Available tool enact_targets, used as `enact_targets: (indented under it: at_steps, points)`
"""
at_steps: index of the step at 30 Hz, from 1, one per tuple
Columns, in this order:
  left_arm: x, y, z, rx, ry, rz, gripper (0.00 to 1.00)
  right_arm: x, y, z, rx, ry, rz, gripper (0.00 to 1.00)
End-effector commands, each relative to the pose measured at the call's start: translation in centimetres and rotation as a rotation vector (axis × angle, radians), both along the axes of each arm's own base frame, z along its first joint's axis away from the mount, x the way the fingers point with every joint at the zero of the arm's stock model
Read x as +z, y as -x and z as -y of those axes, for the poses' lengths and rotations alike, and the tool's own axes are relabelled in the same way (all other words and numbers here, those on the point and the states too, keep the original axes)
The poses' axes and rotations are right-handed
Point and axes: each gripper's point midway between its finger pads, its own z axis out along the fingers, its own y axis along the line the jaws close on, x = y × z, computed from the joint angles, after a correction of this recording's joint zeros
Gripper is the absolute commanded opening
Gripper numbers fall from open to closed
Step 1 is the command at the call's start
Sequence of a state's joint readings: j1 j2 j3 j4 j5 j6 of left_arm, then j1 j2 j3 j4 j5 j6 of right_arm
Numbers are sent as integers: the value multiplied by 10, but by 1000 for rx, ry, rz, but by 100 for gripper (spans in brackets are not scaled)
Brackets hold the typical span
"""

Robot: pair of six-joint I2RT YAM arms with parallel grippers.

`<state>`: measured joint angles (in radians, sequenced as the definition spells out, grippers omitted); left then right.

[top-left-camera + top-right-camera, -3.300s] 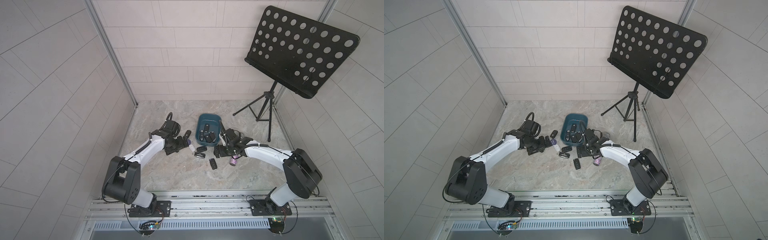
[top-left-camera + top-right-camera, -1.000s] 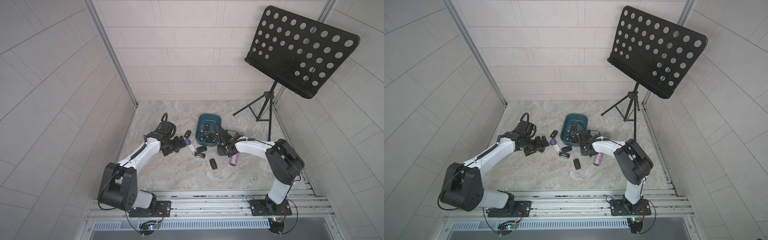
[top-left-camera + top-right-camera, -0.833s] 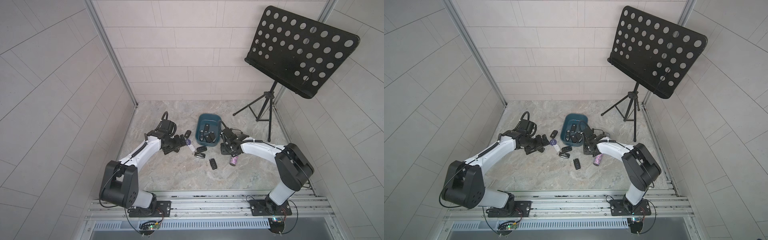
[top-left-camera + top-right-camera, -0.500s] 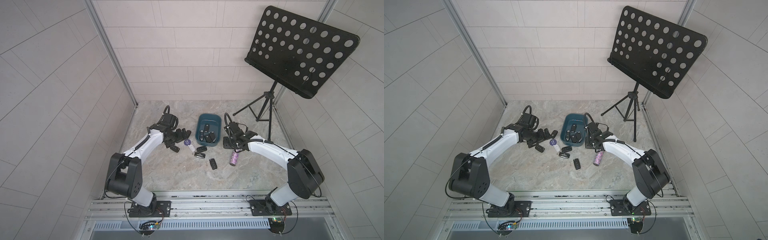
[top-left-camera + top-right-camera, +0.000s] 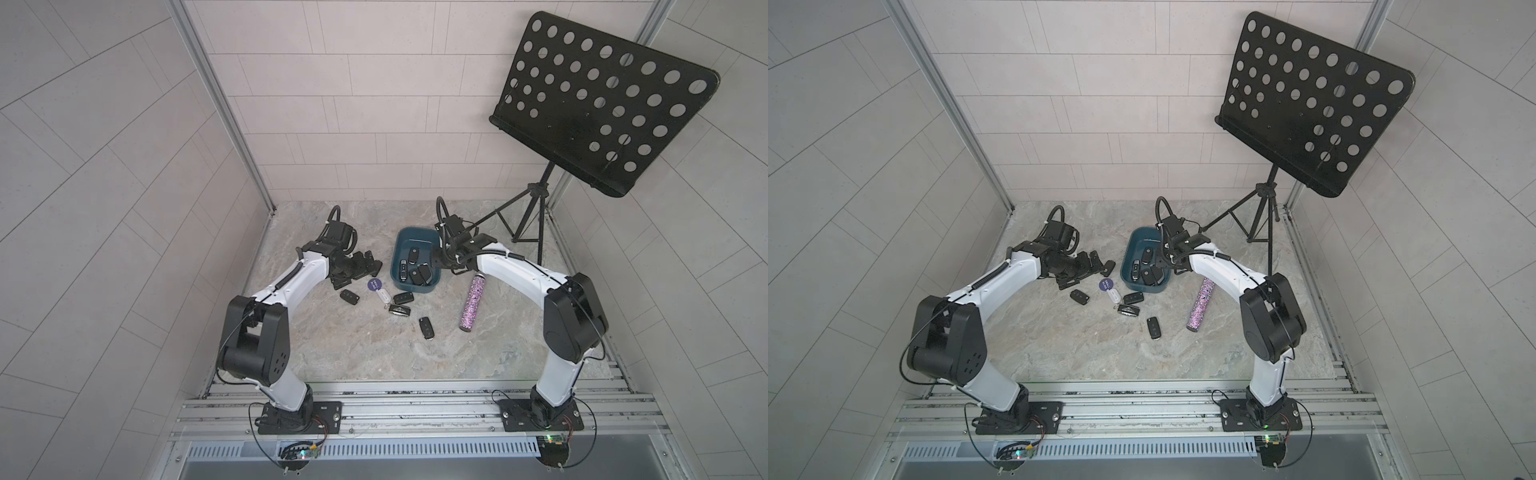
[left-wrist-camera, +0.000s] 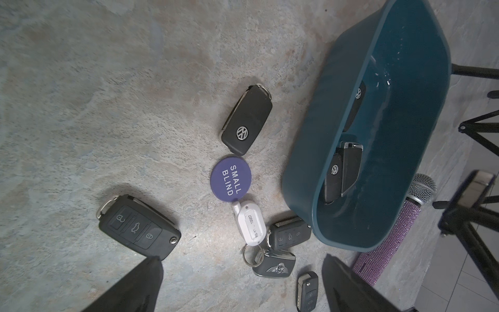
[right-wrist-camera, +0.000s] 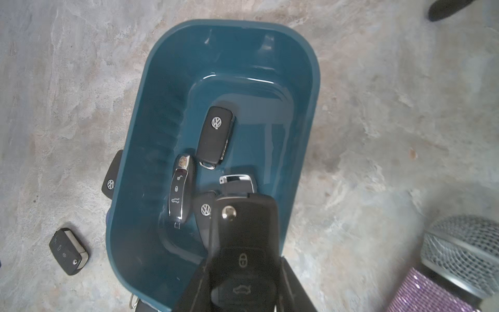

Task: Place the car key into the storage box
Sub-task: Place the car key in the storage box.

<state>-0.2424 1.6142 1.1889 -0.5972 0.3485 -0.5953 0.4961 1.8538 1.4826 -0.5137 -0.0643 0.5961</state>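
The storage box [image 5: 417, 240] [image 5: 1143, 242] [image 6: 324, 121] [image 7: 162, 108] is a dark teal tub at the middle back, with several black key fobs lying in it. My right gripper [image 5: 440, 262] [image 5: 1160, 259] [image 7: 244, 270] is shut on a black car key [image 7: 245, 221]. It holds the key button side up, with the key's tip over the box's right end. My left gripper [image 5: 368, 266] [image 5: 1098, 264] [image 6: 241, 259] hangs open just left of the box, above loose keys and touching none.
Several loose fobs [image 5: 349, 297] [image 5: 403, 297] [image 5: 426, 328] [image 6: 247, 120] lie left of and in front of the box, with a purple token [image 6: 231, 175] and a white tag [image 6: 249, 225]. A glittery microphone [image 5: 471, 303] [image 7: 459, 256] lies to the right. A music stand [image 5: 536, 216] stands at the back right.
My right gripper has carried the key back and up to the box's right side. My left gripper has stayed above the loose keys, still open.
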Motion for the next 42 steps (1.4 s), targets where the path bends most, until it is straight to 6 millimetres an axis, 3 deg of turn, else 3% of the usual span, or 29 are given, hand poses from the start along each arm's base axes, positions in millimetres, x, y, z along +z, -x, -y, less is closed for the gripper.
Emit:
enact_targets:
  at_steps: [1, 11, 19, 32, 37, 42]
  points:
    - [3, 1, -2, -9, -6, -2, 100, -4, -15, -5, 12, 22, -15, 30]
    - [21, 9, -16, -56, -85, 21, 100, -44, -56, -13, -54, 81, -67, 30]
    - [24, 10, -20, -78, -113, 13, 100, -62, -77, -9, -129, 108, -72, 30]
    - [20, 10, -16, -84, -95, 4, 100, -86, -89, -5, -144, 126, -120, 33]
    - [21, 9, -17, -86, -105, 2, 100, -91, -88, -6, -151, 121, -130, 38]
    - [23, 9, -20, -83, -117, 7, 100, -85, -87, -6, -153, 104, -136, 57]
